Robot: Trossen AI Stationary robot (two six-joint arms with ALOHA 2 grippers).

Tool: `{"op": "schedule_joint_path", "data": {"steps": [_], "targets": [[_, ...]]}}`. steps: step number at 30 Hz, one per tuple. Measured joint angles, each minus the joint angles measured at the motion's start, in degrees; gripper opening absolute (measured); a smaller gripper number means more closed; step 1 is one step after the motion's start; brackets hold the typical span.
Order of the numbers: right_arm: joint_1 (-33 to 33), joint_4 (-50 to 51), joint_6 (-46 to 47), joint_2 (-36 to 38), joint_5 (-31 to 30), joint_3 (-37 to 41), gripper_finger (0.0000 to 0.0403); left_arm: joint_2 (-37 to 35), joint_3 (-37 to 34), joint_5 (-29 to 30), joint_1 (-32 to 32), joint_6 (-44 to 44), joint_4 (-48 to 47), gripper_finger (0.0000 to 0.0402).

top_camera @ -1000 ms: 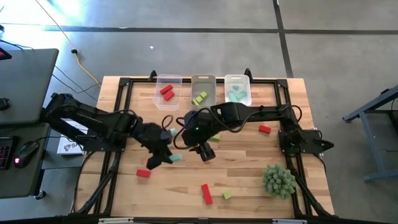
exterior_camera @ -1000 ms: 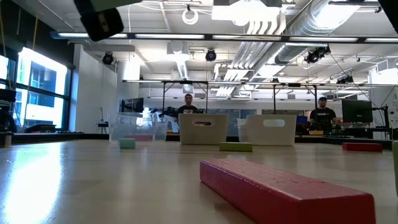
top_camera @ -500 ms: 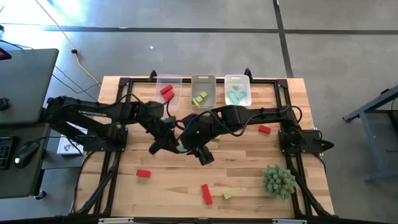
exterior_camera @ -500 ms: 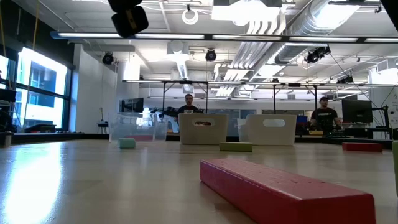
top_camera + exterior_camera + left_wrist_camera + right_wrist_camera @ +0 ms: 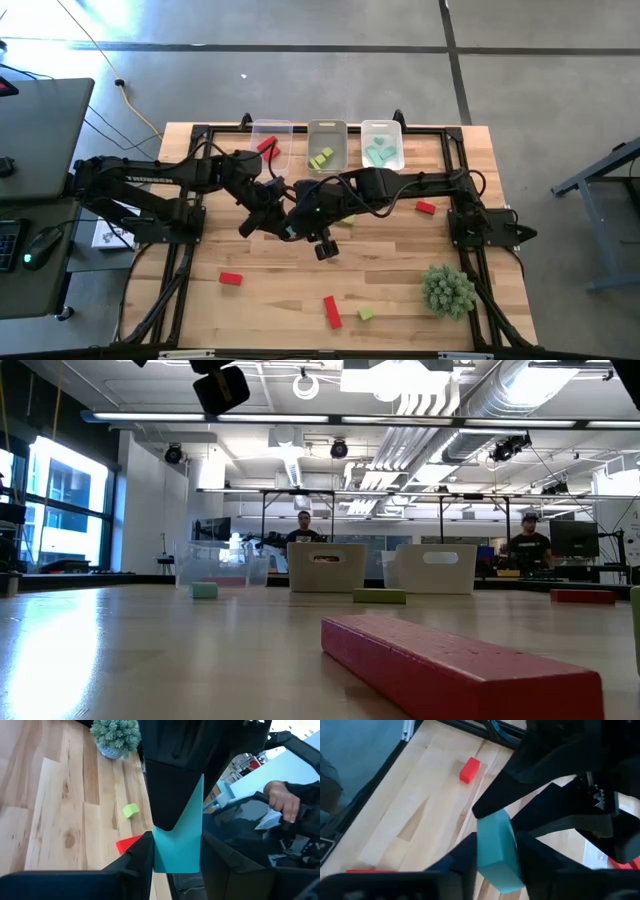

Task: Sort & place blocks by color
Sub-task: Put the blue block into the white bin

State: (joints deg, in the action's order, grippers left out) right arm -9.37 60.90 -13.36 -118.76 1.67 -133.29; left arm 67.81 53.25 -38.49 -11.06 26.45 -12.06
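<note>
Both claws meet above the middle of the desk, and the teal block [image 5: 182, 835] is up in the air between them, not on the wood. The left claw [image 5: 176, 856] has its fingers pressed against the block's two sides. The right claw [image 5: 497, 857] looks closed narrowly on the same block from the opposite end, so read this as a hand-over with both holding.

The block's long axis runs from one claw to the other, so each claw has one end of it.

What your next move turns on is the teal bin [image 5: 382, 123]. It sits at the far edge, to the right of the meeting point, as the rightmost of the three bins. The right arm reaches in from that side and is the better placed to carry the block there. Expect the left claw to let go first. If both pull at once, the block may twist or drop.

A red block [image 5: 231, 279] lies near left, well apart from both claws.
</note>
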Motion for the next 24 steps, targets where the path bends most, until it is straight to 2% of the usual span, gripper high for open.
{"op": "schedule_joint_path", "data": {"steps": [2,5,7,13,24], "targets": [[0.0,0.0,-0.5,0.0,-0.2,0.0,0.0072,0.0,0.0,-0.9,-0.2,0.5,-0.1,0.0099],[0.2,0.2,-0.3,0.1,0.7,0.0,0.005,0.0,0.0,-0.8,-0.2,1.4,0.6,0.0097],[0.2,0.7,1.6,0.1,0.6,0.0,0.0033,0.0,0.0,-0.3,-0.2,1.2,1.6,0.011],[0.9,0.8,5.9,0.0,-1.6,0.0,0.0031,0.0,0.0,1.1,-0.9,1.3,2.4,0.0155],[3.7,4.0,8.5,0.0,-5.8,0.0,0.0031,0.0,0.0,0.6,-7.8,-0.8,2.5,0.0165]]}}
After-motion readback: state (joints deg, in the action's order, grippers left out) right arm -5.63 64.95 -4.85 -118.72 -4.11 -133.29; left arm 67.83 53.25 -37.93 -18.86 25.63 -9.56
